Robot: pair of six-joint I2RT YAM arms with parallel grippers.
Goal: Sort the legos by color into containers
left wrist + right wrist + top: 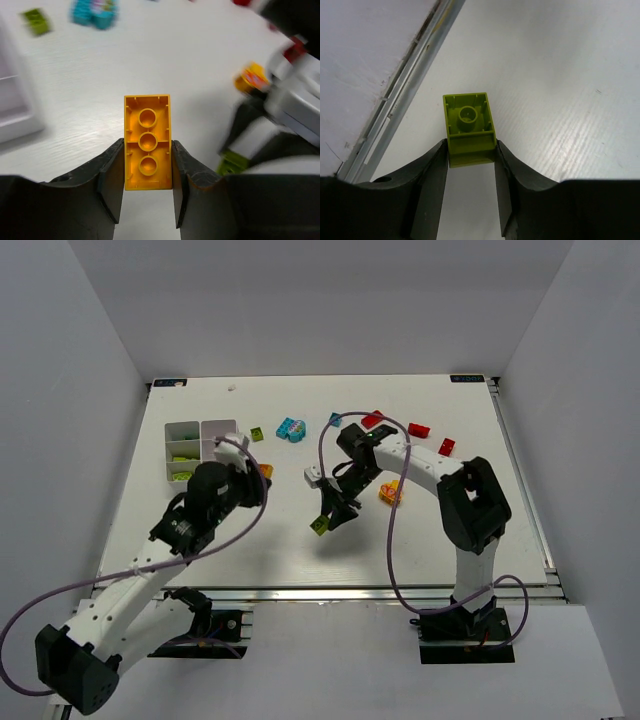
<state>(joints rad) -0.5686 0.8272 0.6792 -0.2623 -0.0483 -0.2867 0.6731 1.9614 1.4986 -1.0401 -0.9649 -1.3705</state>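
The left fingers (pixel 111 175) are seen clamped on the long walls of a yellow-orange brick (pixel 147 150) just beside the tray (pixel 172 426), the right fingers (pixel 431 190) on a lime brick (pixel 469 125) nearer the tabletop's (pixel 450 530) near edge; both are judged light, rigid, slick, best pinched across flat walls.

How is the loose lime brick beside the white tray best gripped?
Come straight down on the lime brick and pinch two opposite sides. It lies flat, apart from the tray and slightly turned, so align the jaws to it.
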